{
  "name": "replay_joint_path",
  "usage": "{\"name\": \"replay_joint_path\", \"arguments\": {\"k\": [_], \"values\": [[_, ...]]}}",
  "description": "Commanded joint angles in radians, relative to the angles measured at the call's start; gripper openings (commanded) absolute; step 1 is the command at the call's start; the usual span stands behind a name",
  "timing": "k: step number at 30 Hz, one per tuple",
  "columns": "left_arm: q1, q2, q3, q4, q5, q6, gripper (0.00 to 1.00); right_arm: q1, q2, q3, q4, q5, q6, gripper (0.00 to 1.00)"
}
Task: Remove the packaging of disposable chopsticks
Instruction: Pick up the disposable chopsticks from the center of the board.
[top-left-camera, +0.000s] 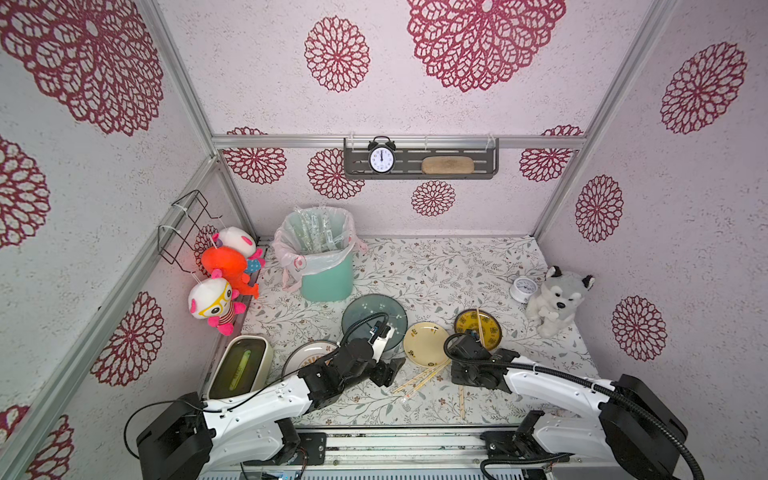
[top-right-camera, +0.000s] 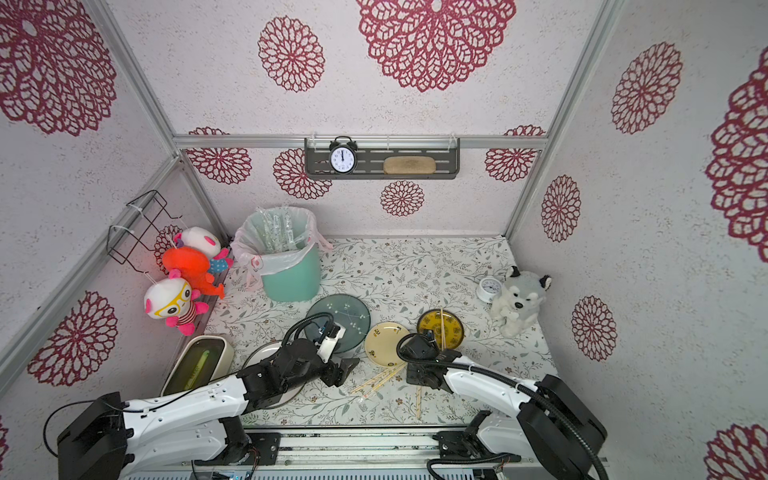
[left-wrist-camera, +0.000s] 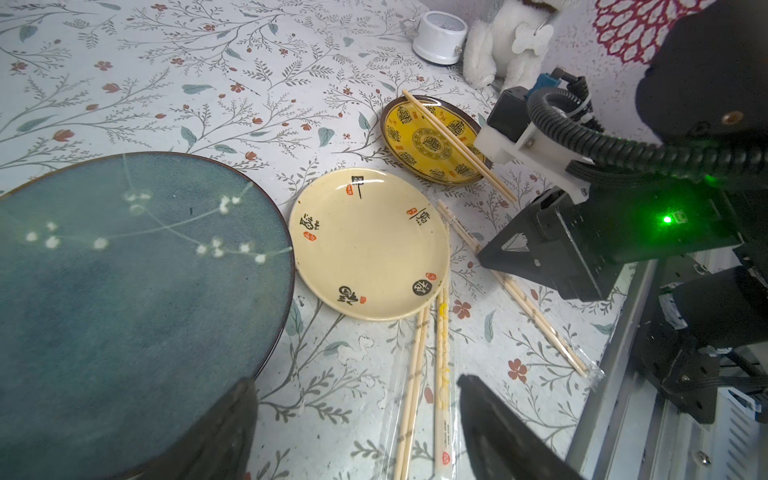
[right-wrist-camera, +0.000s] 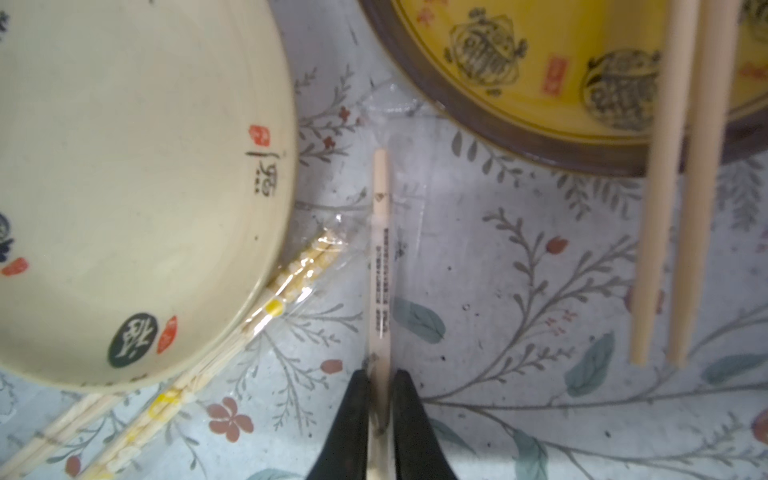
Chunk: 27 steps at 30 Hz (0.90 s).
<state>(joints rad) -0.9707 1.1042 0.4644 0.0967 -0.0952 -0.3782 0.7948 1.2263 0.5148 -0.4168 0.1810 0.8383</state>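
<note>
Right gripper (right-wrist-camera: 380, 384): black jaws pinching a long clear crinkly plastic sleeve (right-wrist-camera: 405, 183) partway along, with the pale tan wooden chopsticks (right-wrist-camera: 380, 257) inside it. The sleeve lies flat on the floral-print table (top-left-camera: 436, 266) near the front edge. Its far end sits in the gap between the round cream plate (right-wrist-camera: 137, 187) and the yellow plate with dark rim (right-wrist-camera: 540, 120). The grip probably anchors the wood so the wrapper can be drawn off. Right arm reaches in from the front right corner, wrist bent steeply, jaws pointing down at the table.

Left gripper (left-wrist-camera: 365, 419): jaws spread wide, holding nothing, poised over two more wrapped pairs (left-wrist-camera: 441, 365) that run from the cream plate's rim toward the front edge. Left arm stretches low from the front left corner, wrist turned toward the right arm. It looks ready to take a free sleeve end.

A bare pair of chopsticks (left-wrist-camera: 457, 145) rests across the yellow plate; I judge unwrapped ones go there. Mint-green bin with pink liner (top-left-camera: 328, 282), back left corner, holds discarded sleeves.
</note>
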Motion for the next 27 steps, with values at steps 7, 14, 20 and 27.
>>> {"name": "replay_joint_path", "arguments": {"k": [7,14,20,27], "values": [[-0.008,-0.013,-0.013,0.052,-0.007,0.002,0.79,-0.019,0.02,-0.025,-0.082,0.008,-0.017,0.0],[-0.006,0.003,-0.006,0.063,-0.016,0.005,0.79,-0.026,-0.024,-0.01,-0.045,0.008,-0.07,0.0],[0.018,0.032,0.0,0.116,0.002,-0.012,0.82,-0.026,-0.115,0.006,-0.023,0.019,-0.122,0.0],[0.065,0.067,0.029,0.142,0.051,-0.008,0.84,-0.032,-0.162,0.013,0.012,0.041,-0.165,0.0]]}}
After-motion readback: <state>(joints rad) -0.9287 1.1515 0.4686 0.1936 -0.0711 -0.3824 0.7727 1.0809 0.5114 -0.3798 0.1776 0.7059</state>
